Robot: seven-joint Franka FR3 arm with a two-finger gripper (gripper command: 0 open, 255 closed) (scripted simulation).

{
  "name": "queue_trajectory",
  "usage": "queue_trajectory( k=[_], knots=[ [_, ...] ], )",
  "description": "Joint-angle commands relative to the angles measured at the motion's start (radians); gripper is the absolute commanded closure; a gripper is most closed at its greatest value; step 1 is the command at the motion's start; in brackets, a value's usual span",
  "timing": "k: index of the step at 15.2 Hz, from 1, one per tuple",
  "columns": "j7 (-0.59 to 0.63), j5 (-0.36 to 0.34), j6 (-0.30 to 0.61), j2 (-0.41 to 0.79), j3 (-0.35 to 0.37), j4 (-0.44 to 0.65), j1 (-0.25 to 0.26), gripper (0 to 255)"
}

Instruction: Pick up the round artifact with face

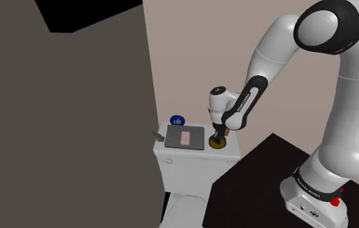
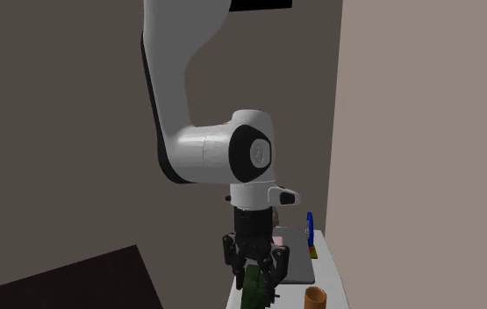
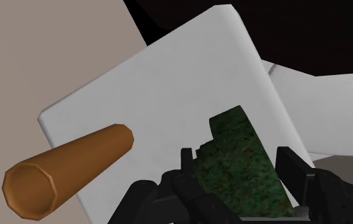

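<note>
On the white toilet-tank lid (image 1: 194, 154), shoulder view, from left to right: a grey slab (image 1: 173, 139) bearing a pink rectangle (image 1: 185, 138), with a blue disc (image 1: 177, 120) behind it, then the pincer (image 1: 217, 137) pointing down at the lid's right end. Wrist view: a brown tube (image 3: 67, 168) stands on the lid beside the pincer. The mottled green round artifact (image 3: 238, 162) sits between the black fingers (image 3: 186, 167), which are open around it.
</note>
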Motion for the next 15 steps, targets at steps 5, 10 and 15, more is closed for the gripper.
queue_trajectory(
  k=[5, 10, 15],
  knots=[
    [-0.028, 0.029, -0.033, -0.045, 0.02, -0.013, -0.014, 255],
    [-0.076, 0.082, -0.092, -0.126, 0.049, -0.032, -0.033, 255],
    [-0.123, 0.137, -0.155, -0.205, 0.072, -0.044, -0.044, 255]
  ],
)
